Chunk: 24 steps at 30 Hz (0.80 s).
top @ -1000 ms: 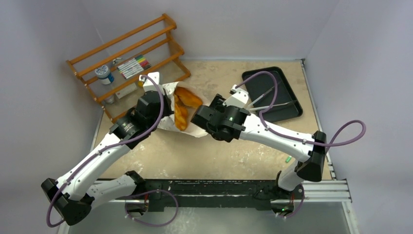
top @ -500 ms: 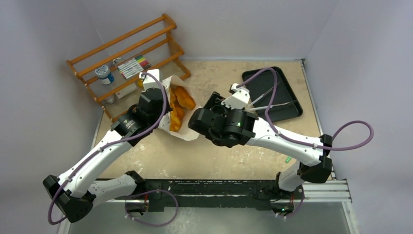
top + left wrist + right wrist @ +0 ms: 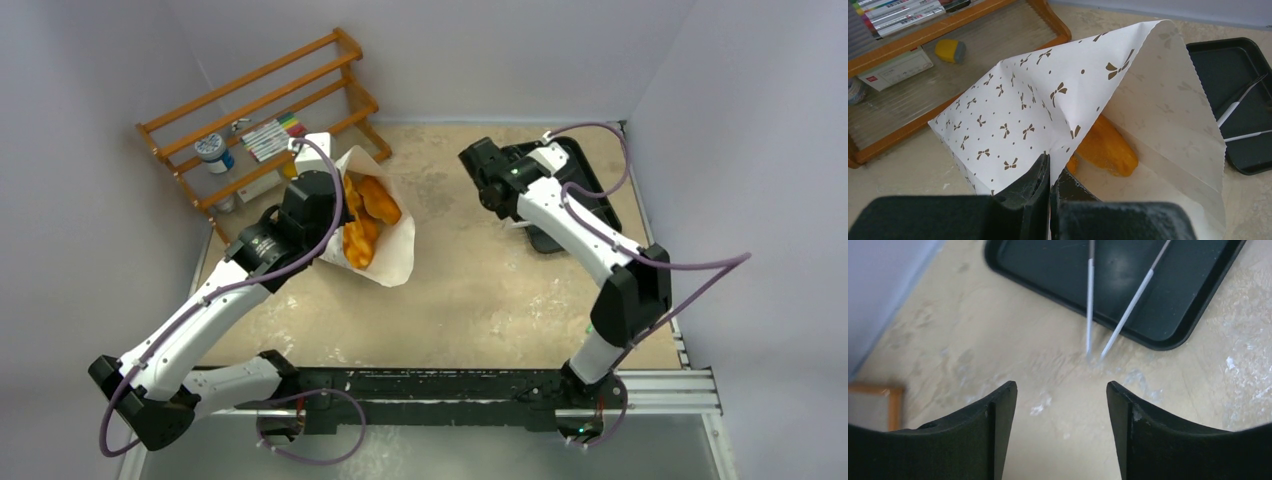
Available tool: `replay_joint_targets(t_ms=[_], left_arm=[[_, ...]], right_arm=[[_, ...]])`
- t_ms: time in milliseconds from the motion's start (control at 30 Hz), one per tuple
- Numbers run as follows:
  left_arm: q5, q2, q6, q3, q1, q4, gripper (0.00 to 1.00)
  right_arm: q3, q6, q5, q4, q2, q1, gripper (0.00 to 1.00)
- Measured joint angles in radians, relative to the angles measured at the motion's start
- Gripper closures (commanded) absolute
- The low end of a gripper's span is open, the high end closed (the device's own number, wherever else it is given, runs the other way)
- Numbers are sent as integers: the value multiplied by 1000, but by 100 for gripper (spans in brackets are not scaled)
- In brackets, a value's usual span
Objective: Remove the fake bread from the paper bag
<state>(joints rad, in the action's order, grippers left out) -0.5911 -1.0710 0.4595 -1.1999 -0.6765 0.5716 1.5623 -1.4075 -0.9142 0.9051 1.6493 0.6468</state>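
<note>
1. Top external view: a large off-white paper bag printed with small dark bow-like marks (image 3: 392, 250) stands at the far left of the beige tabletop (image 3: 480, 290), just beside an orange wooden shelf rack (image 3: 260, 120).
2. Its mouth gapes wide, facing up and to the right. Orange-yellow pieces of fake bread (image 3: 362, 215) lie inside against the pale inner wall.
3. Left wrist view: the left gripper (image 3: 1049, 170) has its black jaws pressed together on the bag's near wall, pinching the paper at a fold.
4. One piece of bread shows past that fold, deep in the bag.
5. Right wrist view: the right gripper (image 3: 1062, 390) hangs above bare tabletop with its jaws spread apart and nothing between them.
6. Beyond its fingers a black rectangular tray (image 3: 1048, 275) sits on the table.
7. Two thin rods, grey above and white below (image 3: 1090, 300), cross the tray's rim. Their near ends lie close together on the tabletop.
8. From above, the right arm is well apart from the bag, over by the tray at the far right.
9. On the rack are a box of coloured markers (image 3: 898, 12) and a small yellow block (image 3: 950, 50).
</note>
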Motion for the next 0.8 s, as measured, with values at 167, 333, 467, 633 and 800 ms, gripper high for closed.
replay_joint_targets(t_ms=[167,333,467,633,800], left_arm=[[12,-2,-7,-3,0,1,100],[20,-2,-8,-3,0,0,100],[31,-2,-8,-3,0,-1,100],[40,-2,-9,-3,0,-2,100],[43,-2,-11,-3,0,-2,100]], right_arm=[[-12,75,118,-71,103,-163,22],[-16,116,182,-102,151,-221,14],[-23,129,222,-119,158,-255,13],[-68,129,257,-156,161,-315,13],[-82,125,273,-175,207,-363,8]])
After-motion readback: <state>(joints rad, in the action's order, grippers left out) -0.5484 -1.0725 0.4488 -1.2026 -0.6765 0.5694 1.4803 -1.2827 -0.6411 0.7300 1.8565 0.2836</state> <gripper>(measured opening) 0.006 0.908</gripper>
